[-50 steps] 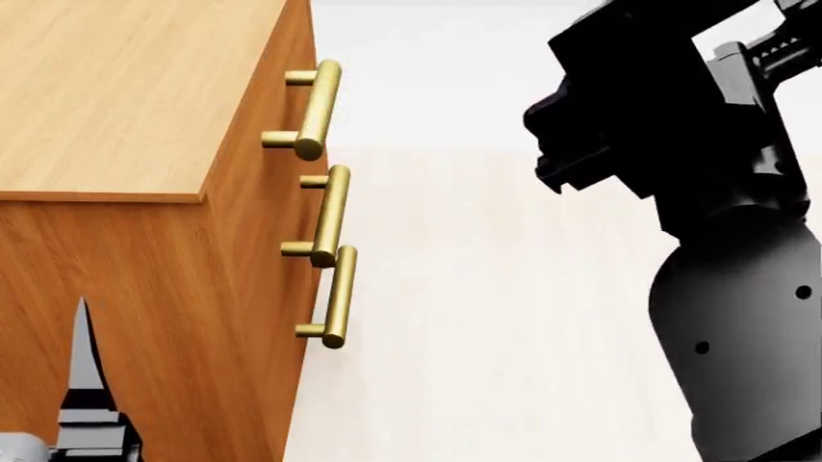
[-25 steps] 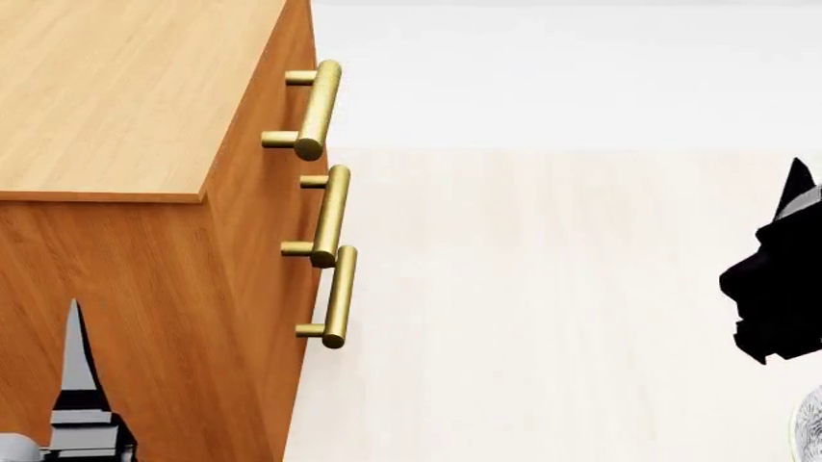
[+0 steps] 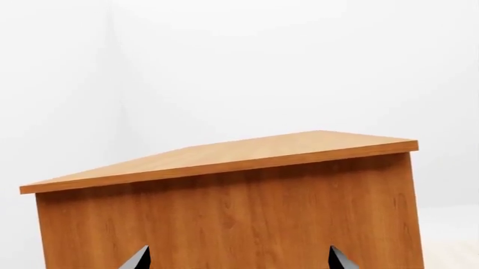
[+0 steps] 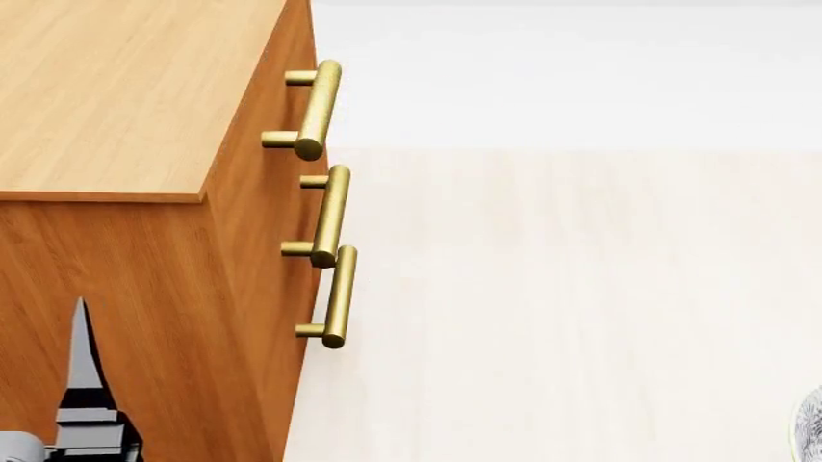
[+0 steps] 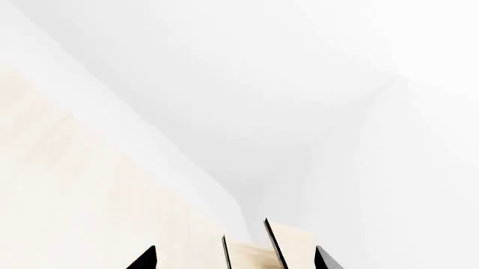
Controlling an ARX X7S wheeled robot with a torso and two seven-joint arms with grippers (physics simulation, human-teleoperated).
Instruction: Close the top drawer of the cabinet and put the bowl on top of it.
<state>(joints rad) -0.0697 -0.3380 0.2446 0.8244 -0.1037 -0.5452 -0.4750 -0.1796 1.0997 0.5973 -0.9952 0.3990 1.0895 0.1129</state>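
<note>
Two claw tips poke into the left wrist view, well apart, so the left claw is spread with nothing between its fingers, and it faces a plain side panel of the cabinet. From the head view, one pointed finger of that claw stands up at the bottom left, just in front of the same wooden side. Over on the right, the right claw is spread too, its dark tips wide of each other, looking out over pale floor toward two pale wood slanted panels and a white wall. At the head view's bottom right edge, a sliver of grey patterned surface peeks in, too little to name for sure. Moving on to the cabinet front: three brass handles run down it, and the top drawer sits flush, its handle level with the others. Farthest back, the cabinet's flat top shows only wood grain.
</note>
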